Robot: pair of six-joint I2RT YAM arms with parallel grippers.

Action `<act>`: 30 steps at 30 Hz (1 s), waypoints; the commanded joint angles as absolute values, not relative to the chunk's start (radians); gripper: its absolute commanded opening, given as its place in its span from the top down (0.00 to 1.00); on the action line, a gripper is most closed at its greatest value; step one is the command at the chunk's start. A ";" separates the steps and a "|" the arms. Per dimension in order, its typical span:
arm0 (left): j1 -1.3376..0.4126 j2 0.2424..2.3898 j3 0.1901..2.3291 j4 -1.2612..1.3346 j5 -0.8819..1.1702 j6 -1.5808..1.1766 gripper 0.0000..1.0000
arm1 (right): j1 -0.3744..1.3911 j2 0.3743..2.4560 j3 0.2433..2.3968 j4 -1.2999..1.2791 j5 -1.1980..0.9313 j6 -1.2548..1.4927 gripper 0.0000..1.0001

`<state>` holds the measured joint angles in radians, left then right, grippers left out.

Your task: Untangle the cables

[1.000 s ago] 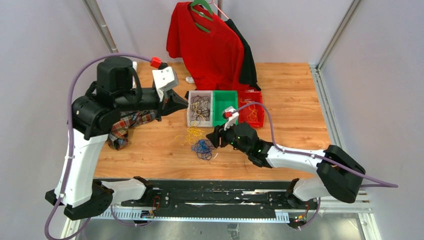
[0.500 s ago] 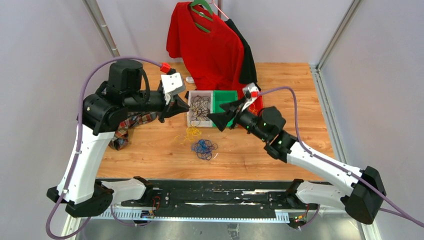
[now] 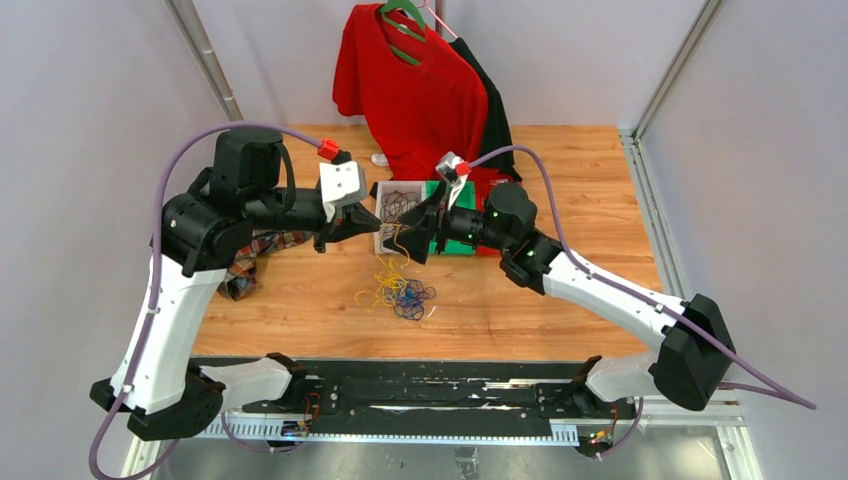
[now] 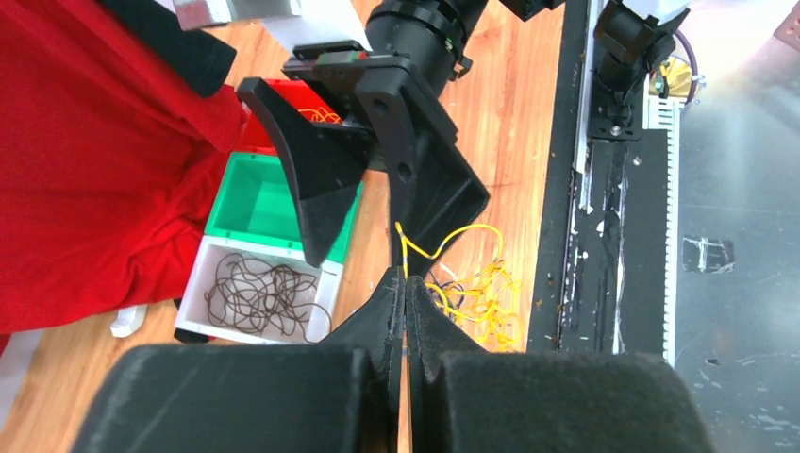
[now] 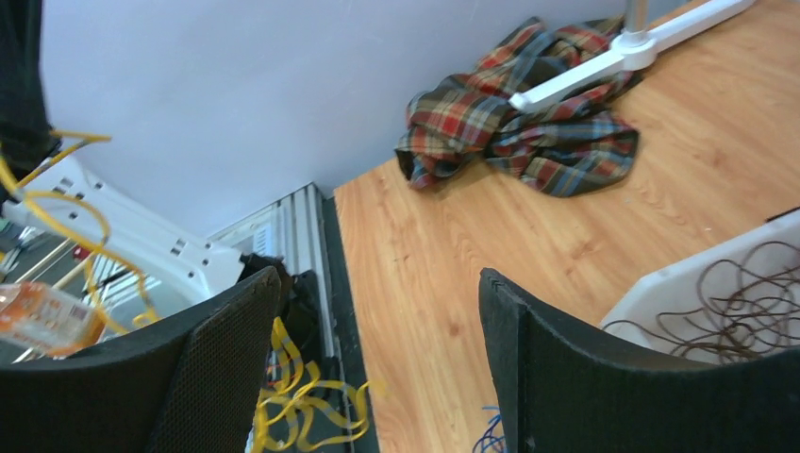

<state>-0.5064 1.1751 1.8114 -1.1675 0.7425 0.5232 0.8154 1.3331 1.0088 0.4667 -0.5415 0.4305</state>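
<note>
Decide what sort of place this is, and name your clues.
Probably a robotics lab work cell: two robot arms mounted at a wooden table, plain grey panels on metal framing around it, and props like sorting bins and thin cables.

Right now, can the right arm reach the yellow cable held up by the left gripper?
Probably yes: the right gripper is open, facing the yellow cable pinched in the shut left gripper. Nothing sits between them; the strand hangs beside its jaws.
</note>
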 commanded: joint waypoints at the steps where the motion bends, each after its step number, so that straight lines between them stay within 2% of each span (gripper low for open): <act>1: -0.512 1.151 1.801 -1.165 0.768 0.557 1.00 | 0.870 1.284 1.021 0.491 -0.598 0.426 0.23; 9: -0.513 1.146 1.792 -1.166 0.754 0.579 1.00 | 0.908 1.271 0.965 0.577 -0.640 0.477 0.23; 18: -0.512 1.152 1.794 -1.167 0.751 0.591 0.99 | 0.963 1.306 1.017 0.598 -0.643 0.472 0.23; 30: -0.512 1.155 1.797 -1.166 0.746 0.609 1.00 | 0.965 1.360 0.943 0.899 -0.599 0.654 0.23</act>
